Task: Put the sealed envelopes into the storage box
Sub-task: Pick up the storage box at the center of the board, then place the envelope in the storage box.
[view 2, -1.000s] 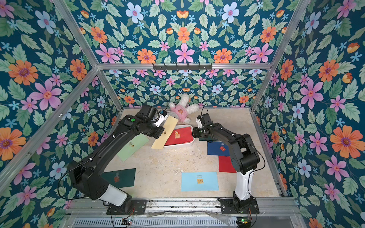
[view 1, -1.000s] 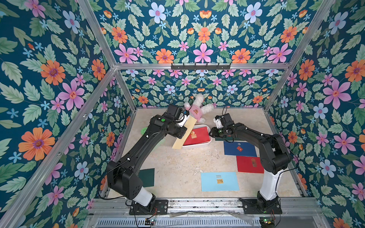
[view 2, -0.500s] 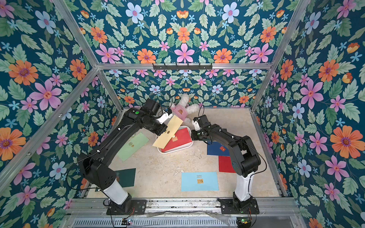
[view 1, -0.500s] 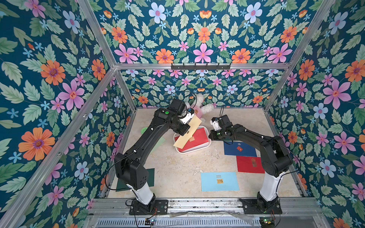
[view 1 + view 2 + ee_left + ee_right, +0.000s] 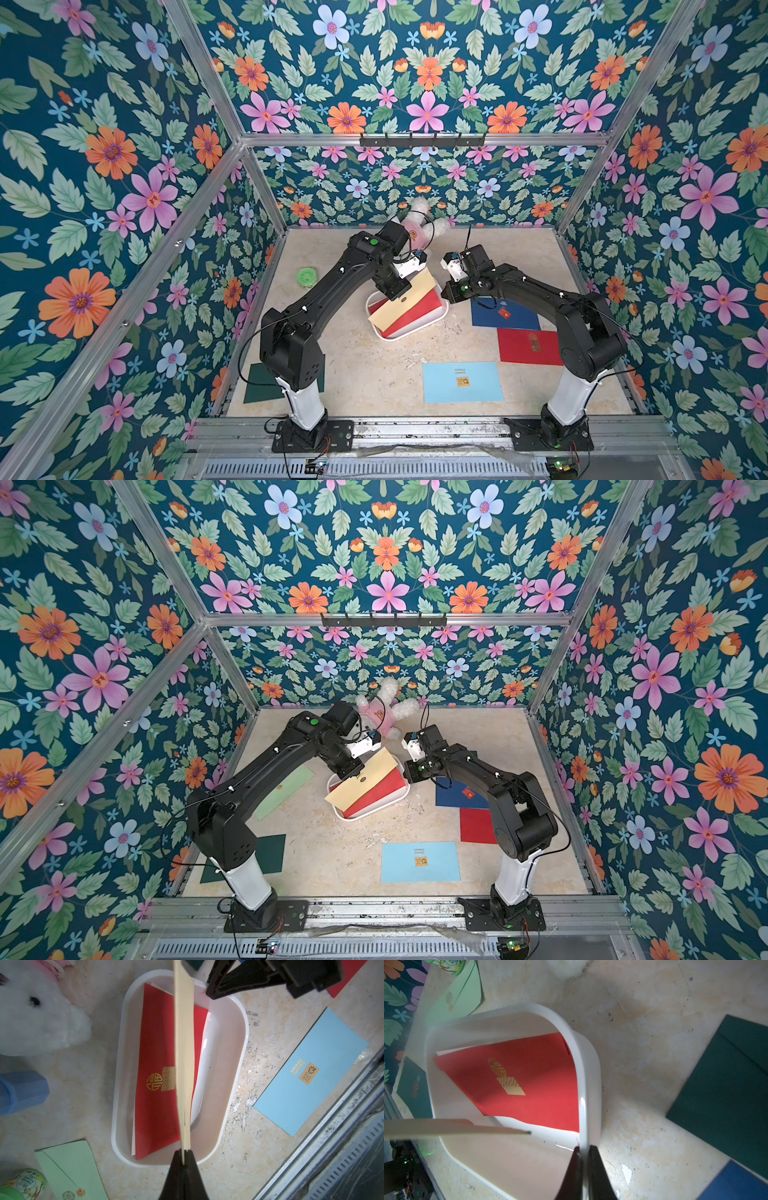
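1. Left gripper (image 5: 184, 1157) clamping the yellow envelope (image 5: 184, 1047) by one long edge, holding it edge-on above the storage box (image 5: 232, 1068) (lower end not clearly touching anything).
2. Right gripper (image 5: 583, 1159) pinching the rim of the storage box at one end, jaws closed on the white wall.
3. Lying inside the box: a red envelope (image 5: 158, 1076) with a gold seal, tilted against one long wall, a pale sheet showing beneath it.
4. Resting flat on the table (image 5: 374, 374) outside the box: light blue envelope (image 5: 461, 382), second red envelope (image 5: 528, 347), navy envelope (image 5: 505, 313), dark green envelope (image 5: 270, 854), light green envelope (image 5: 286, 789).
5. Standing near the back wall: plush rabbit (image 5: 384, 712); green-lidded jar (image 5: 306, 277) near the left wall.
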